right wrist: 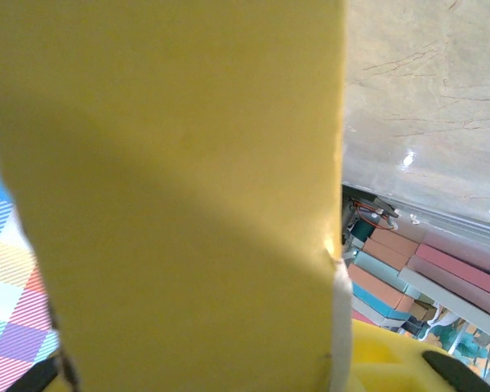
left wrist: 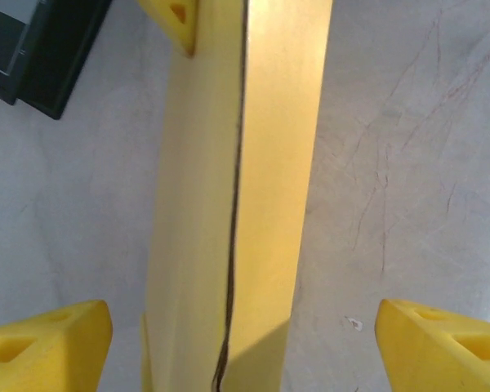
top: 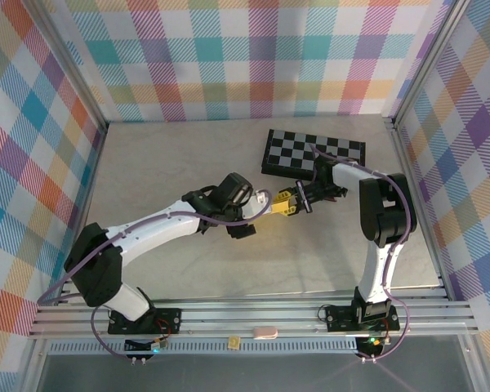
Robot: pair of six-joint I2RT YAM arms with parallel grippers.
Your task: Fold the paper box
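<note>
Two arms meet near the middle of the desk (top: 163, 155). The left tool (top: 264, 204) is spread: its two yellow fingers (left wrist: 47, 341) stand on either side of the one paper box (top: 279, 204), and neither touches it. The box, folded long and narrow, sits between the two tools. The right tool (top: 296, 198) pinches its end at 3 o'clock. One checkered board (top: 313, 153) lies at 1 o'clock from the box.

Top camera overhead, looking down; both wrist cameras close, sharing paper box (left wrist: 237, 204).
</note>
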